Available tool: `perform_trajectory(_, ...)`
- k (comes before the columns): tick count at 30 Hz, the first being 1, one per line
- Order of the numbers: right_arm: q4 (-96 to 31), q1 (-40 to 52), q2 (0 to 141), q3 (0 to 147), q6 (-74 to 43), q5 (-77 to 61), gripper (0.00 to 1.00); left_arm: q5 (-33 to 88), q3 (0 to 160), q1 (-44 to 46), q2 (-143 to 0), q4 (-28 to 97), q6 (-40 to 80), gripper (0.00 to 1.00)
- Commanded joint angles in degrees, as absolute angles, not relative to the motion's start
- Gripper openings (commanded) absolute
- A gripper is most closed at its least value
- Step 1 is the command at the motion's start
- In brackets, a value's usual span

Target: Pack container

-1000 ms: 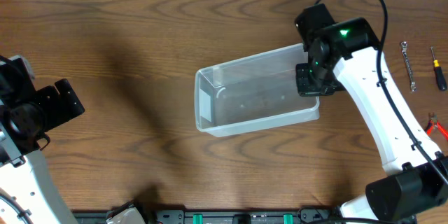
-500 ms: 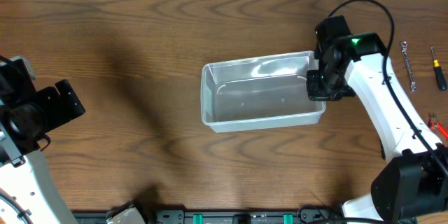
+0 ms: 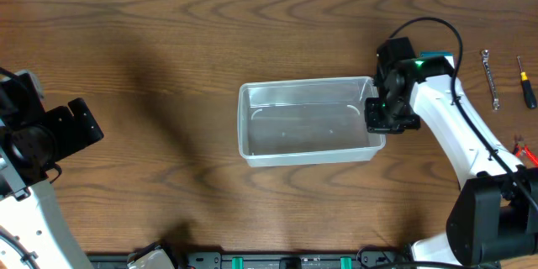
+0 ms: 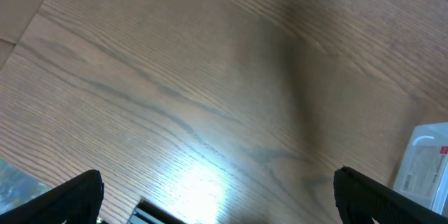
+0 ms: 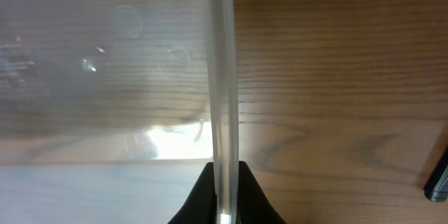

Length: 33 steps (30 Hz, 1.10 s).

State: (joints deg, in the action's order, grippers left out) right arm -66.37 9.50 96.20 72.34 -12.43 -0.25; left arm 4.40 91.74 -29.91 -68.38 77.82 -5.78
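Note:
The clear plastic container (image 3: 307, 122) sits empty at the table's centre, its long sides level with the table edge. My right gripper (image 3: 375, 115) is shut on the rim of its right short wall. In the right wrist view the rim (image 5: 222, 77) runs straight up between my two black fingertips (image 5: 225, 206). My left gripper (image 3: 80, 126) is at the far left, well away from the container. Its fingers (image 4: 217, 196) are spread wide over bare wood and hold nothing.
A wrench (image 3: 490, 78), a yellow-and-black-handled screwdriver (image 3: 525, 82) and red-handled pliers (image 3: 525, 151) lie at the table's right edge. The container's left end (image 4: 423, 164) shows at the right of the left wrist view. A dark object (image 5: 437, 178) is at the right wrist view's right edge.
My right gripper swung the container from a tilted pose to level, shifting it slightly down and left. The left arm has not moved.

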Motion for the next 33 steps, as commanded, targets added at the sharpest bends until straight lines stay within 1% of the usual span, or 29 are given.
perform_trajectory(1, -66.7, 6.8, 94.9, 71.7, -13.6, 1.5, 0.01, 5.0, 92.4, -30.2, -68.6, 78.0, -5.0, 0.98)
perform_trajectory(8, -66.6, 2.0, 94.9, 71.7, -13.0, 1.5, 0.01, 5.0, 92.4, -30.2, -68.6, 78.0, -5.0, 0.98)
perform_trajectory(14, -66.2, 2.8, 94.9, 71.5, -12.2, 1.5, 0.01, 5.0, 92.4, -30.2, -68.6, 77.8, -5.0, 0.98)
perform_trajectory(22, -64.7, 3.0, 94.9, 71.5, -8.3, 1.2, 0.01, 5.0, 92.4, -30.2, -68.6, 77.7, -5.1, 0.98)
perform_trajectory(28, -63.4, 3.1, 94.9, 71.5, -2.9, -2.6, 0.01, 5.0, 92.4, -30.2, -68.6, 77.5, -5.1, 0.98)
perform_trajectory(33, -63.3, 3.1, 94.9, 71.5, -2.5, -2.6, 0.01, 5.0, 92.4, -30.2, -68.6, 77.3, -5.1, 0.98)
